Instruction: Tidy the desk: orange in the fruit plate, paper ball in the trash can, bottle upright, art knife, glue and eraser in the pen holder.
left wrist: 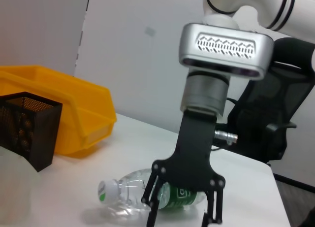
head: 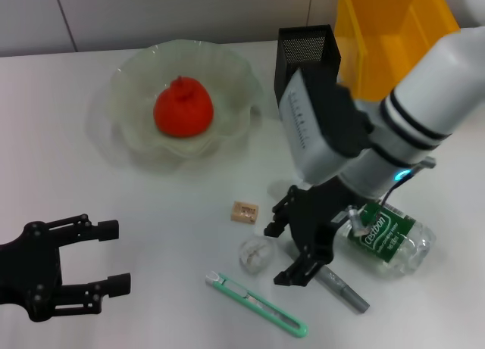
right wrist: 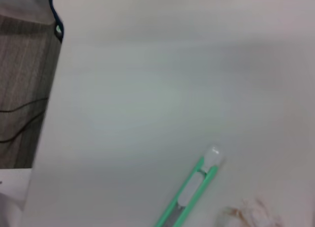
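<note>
The orange point(head: 182, 110) lies in the glass fruit plate point(head: 129, 99). The paper ball point(head: 256, 254), the tan eraser point(head: 245, 211), the green art knife point(head: 256, 303) and the grey glue stick point(head: 342, 288) lie on the white desk. The bottle point(head: 390, 235) lies on its side. My right gripper point(head: 280, 252) is open and empty, low over the desk, right beside the paper ball and over the glue stick's end. It also shows in the left wrist view point(left wrist: 182, 210), in front of the bottle point(left wrist: 133, 190). The right wrist view shows the knife point(right wrist: 192, 192) and the paper ball point(right wrist: 248, 214). My left gripper point(head: 106, 258) is open and empty at the front left.
The black mesh pen holder point(head: 307, 54) stands at the back, with a yellow bin point(head: 394, 31) to its right. Both show in the left wrist view: the holder point(left wrist: 29, 128) and the bin point(left wrist: 74, 109). The desk's edge point(right wrist: 47, 113) shows in the right wrist view.
</note>
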Robot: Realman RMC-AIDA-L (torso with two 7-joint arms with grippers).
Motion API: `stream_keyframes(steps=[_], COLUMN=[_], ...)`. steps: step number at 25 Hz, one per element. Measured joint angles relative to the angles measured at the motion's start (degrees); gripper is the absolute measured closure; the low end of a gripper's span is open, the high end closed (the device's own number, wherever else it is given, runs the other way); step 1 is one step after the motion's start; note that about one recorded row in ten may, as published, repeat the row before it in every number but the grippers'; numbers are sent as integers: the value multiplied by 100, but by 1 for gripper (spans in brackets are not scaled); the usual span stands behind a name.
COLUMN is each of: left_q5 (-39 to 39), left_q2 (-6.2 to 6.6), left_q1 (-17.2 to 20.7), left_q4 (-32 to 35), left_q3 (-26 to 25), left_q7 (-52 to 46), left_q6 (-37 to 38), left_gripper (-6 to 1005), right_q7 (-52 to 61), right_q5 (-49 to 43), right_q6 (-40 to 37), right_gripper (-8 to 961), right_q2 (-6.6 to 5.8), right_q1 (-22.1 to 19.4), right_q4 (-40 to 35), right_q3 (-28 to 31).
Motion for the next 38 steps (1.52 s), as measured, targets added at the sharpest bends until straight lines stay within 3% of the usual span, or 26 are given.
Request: stream_keyframes(steps=[9, 27, 28, 33, 38], left_q5=[0, 0, 0, 0, -17], left_q2=[-13, -57, -62, -61, -64], left_q1=[-18, -37, -27, -41, -62], left_q4=[-66, -74, -74, -73, -74], left_q3=[-1, -1, -1, -1, -1], left_q7=[11, 68, 69, 70, 70], left_q6=[-65, -138, -137, -136, -103], left_gripper=[182, 182, 182, 183, 183], right_q7=[13, 168, 200, 390, 560], right_q5=[162, 241, 230, 203, 7], right_q6=[842, 1490, 1489, 1305, 390], right_gripper=[247, 252, 252, 472, 504], right_q2=[17, 17, 15, -20, -27], right_q1=[-8, 79, 54, -53, -369], right_q4=[166, 394, 321, -99, -1162], right_q3=[-517, -1236, -1210, -1046, -1])
